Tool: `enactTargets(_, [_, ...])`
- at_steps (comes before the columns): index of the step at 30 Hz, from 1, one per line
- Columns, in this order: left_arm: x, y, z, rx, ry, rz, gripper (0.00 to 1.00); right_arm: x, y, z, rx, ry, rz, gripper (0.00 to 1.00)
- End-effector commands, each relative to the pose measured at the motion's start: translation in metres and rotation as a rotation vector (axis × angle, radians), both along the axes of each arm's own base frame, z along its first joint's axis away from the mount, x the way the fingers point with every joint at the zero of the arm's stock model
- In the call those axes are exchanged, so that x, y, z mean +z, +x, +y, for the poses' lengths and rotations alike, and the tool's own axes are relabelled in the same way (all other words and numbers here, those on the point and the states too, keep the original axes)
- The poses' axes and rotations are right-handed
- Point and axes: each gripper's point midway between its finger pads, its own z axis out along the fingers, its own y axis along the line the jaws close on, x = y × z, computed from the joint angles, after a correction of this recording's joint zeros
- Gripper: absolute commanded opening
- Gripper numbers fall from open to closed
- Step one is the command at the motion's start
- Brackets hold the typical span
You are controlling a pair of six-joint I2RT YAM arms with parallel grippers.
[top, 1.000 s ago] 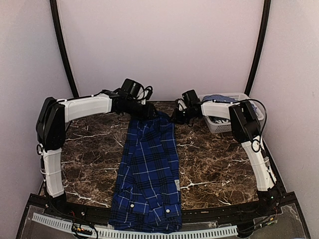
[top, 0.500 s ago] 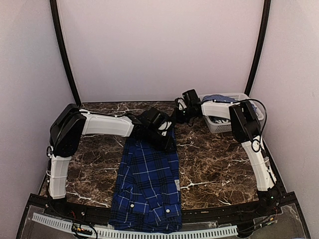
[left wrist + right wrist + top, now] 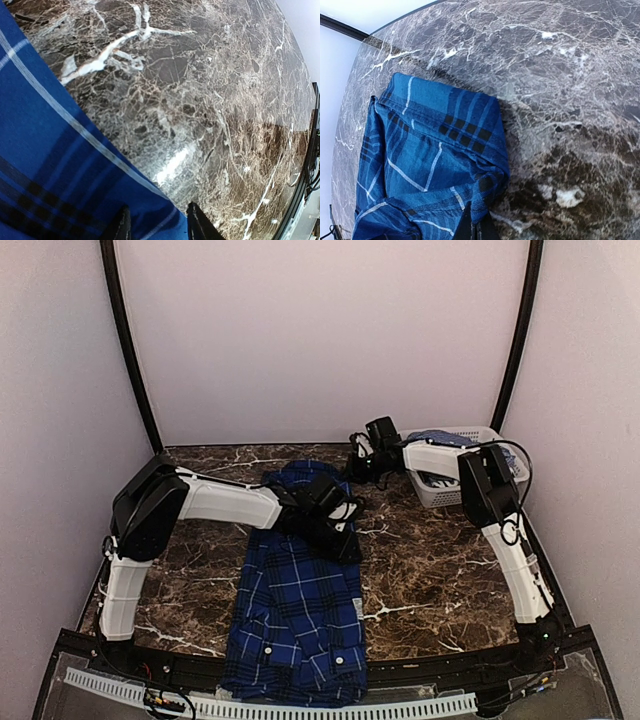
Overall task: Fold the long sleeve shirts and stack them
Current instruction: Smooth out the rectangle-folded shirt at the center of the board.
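Observation:
The dark blue plaid shirt [image 3: 295,590] lies lengthwise down the middle of the marble table, with its near end over the front edge. My left gripper [image 3: 345,540] is low over the shirt's right edge. In the left wrist view its fingers [image 3: 122,226] stand apart, with the flat cloth [image 3: 45,165] running in between them. My right gripper [image 3: 352,468] is at the shirt's far right corner. In the right wrist view it [image 3: 479,227] is shut on a bunched fold of the plaid cloth [image 3: 420,160]. Lighter blue cloth [image 3: 430,437] shows inside the basket.
A pale lattice basket [image 3: 490,432] stands at the far right corner, just behind the right arm. The left arm reaches across the table's left half and over the shirt. Bare marble [image 3: 440,570] lies right of the shirt, and more [image 3: 180,560] lies left of it.
My left gripper has moved from the shirt's far end toward the near right, along the shirt to its right edge. The right gripper has stayed at the far corner.

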Motion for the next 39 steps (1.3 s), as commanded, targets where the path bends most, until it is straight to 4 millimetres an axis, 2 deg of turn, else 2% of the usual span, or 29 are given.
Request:
enactTargets(1, [-0.026,-0.027,0.011,-0.046,0.069,0.072,0.37,-0.009,0.025,-0.014,-0.045,-0.011,-0.033,0.00])
enactTargets(3, [-0.024,-0.027,0.009,-0.048,0.064,0.070,0.37,-0.014,0.027,-0.016,-0.050,-0.017,-0.024,0.00])
enactTargets(7, [-0.012,-0.019,0.005,-0.039,0.055,0.039,0.38,-0.008,0.028,-0.022,-0.064,-0.046,-0.034,0.25])
enactTargets(12, [0.031,0.013,-0.001,0.009,-0.003,-0.049,0.38,0.027,0.029,-0.028,-0.078,-0.060,-0.085,0.49])
enactTargets(16, [0.070,0.043,0.007,0.077,-0.063,-0.107,0.40,0.062,0.026,-0.028,-0.078,-0.039,-0.124,0.59])
enactTargets(19, [0.089,0.067,0.023,0.130,-0.095,-0.134,0.40,0.085,0.021,-0.027,-0.077,-0.020,-0.149,0.61])
enactTargets(23, [0.089,0.092,0.051,0.192,-0.078,-0.126,0.39,0.106,0.010,-0.026,-0.074,-0.010,-0.170,0.60])
enactTargets(28, [0.085,0.110,0.079,0.211,-0.072,-0.116,0.38,0.126,-0.009,-0.022,-0.049,-0.012,-0.199,0.57])
enactTargets(34, [0.076,0.127,0.094,0.227,-0.085,-0.095,0.35,0.134,-0.038,-0.009,-0.001,-0.005,-0.200,0.54])
enactTargets(38, [0.060,0.145,0.103,0.251,-0.079,-0.085,0.35,0.129,-0.063,0.010,0.052,0.011,-0.182,0.52])
enactTargets(39, [0.061,0.150,0.102,0.249,-0.087,-0.092,0.35,0.124,-0.068,0.014,0.061,0.012,-0.172,0.51])
